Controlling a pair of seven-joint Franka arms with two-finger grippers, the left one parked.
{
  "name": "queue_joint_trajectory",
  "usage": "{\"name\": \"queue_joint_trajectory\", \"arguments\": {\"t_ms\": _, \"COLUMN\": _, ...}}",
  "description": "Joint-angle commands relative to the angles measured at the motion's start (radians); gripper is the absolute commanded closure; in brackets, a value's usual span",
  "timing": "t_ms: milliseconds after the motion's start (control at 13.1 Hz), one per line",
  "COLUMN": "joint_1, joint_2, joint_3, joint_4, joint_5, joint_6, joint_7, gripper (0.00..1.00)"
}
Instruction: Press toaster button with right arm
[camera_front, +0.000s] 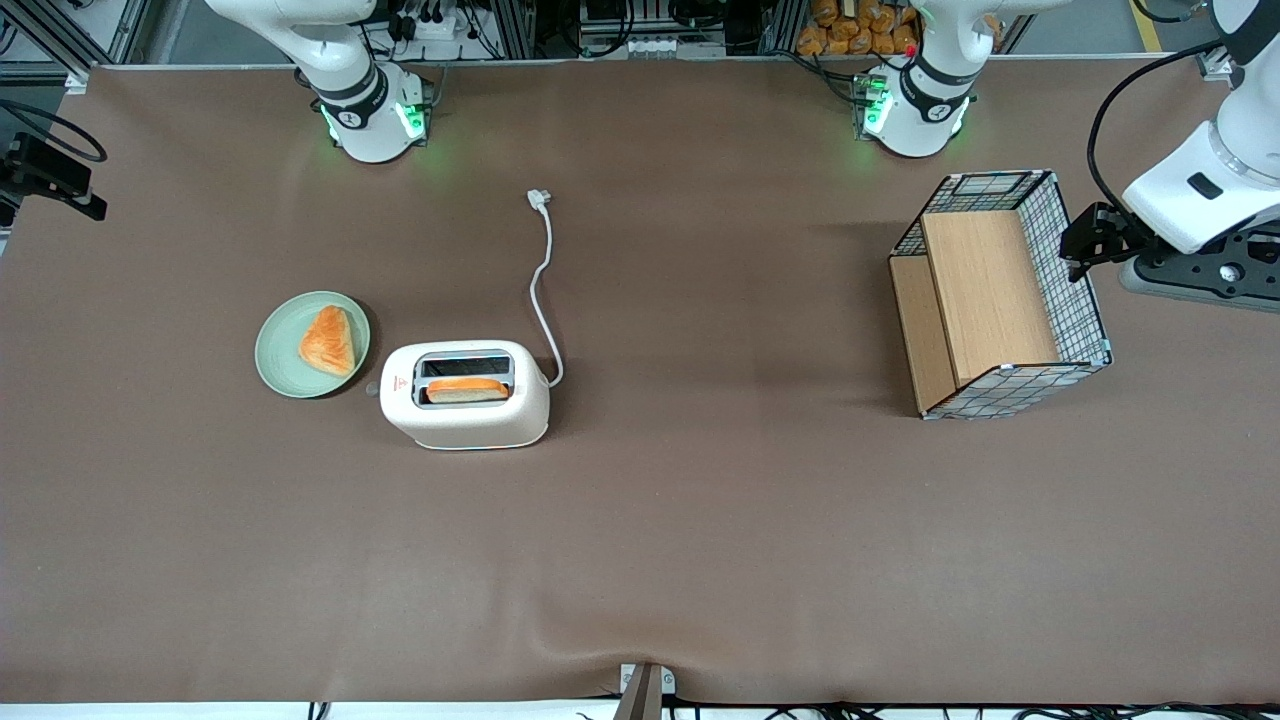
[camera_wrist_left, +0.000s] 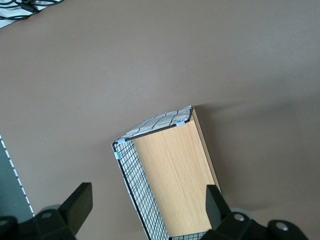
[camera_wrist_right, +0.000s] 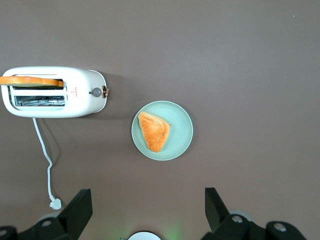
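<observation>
The cream-white toaster (camera_front: 465, 415) (camera_wrist_right: 80, 102) stands on the brown table with a bread slice (camera_front: 466, 388) in the slot nearer the front camera. Its small grey button (camera_front: 372, 388) (camera_wrist_right: 95, 92) sticks out of the short end that faces the green plate (camera_front: 275, 350). The white cord with its plug (camera_front: 540, 200) runs from the other end toward the arm bases. My right gripper (camera_wrist_right: 147, 190) shows in the right wrist view and at the left edge of the front view. It hangs open high above the table, well away from the toaster, holding nothing.
A triangular orange pastry (camera_front: 328, 340) (camera_wrist_right: 154, 131) lies on the plate (camera_wrist_right: 182, 145) beside the button end. A wire basket with wooden panels (camera_front: 1080, 290) (camera_wrist_left: 135, 185) lies toward the parked arm's end. The arm base (camera_front: 370, 120) glows green at the table's edge.
</observation>
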Motion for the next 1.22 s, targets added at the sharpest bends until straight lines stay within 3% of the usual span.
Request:
{"name": "queue_joint_trajectory", "arguments": {"t_ms": 0, "joint_1": 0.014, "joint_2": -0.005, "joint_3": 0.006, "joint_4": -0.004, "joint_5": -0.004, "joint_6": -0.018, "joint_7": -0.001, "gripper": 0.0}}
{"name": "queue_joint_trajectory", "arguments": {"t_ms": 1146, "joint_1": 0.027, "joint_2": -0.001, "joint_3": 0.002, "joint_4": 0.011, "joint_5": -0.01, "joint_6": -0.03, "joint_7": 0.007, "gripper": 0.0}}
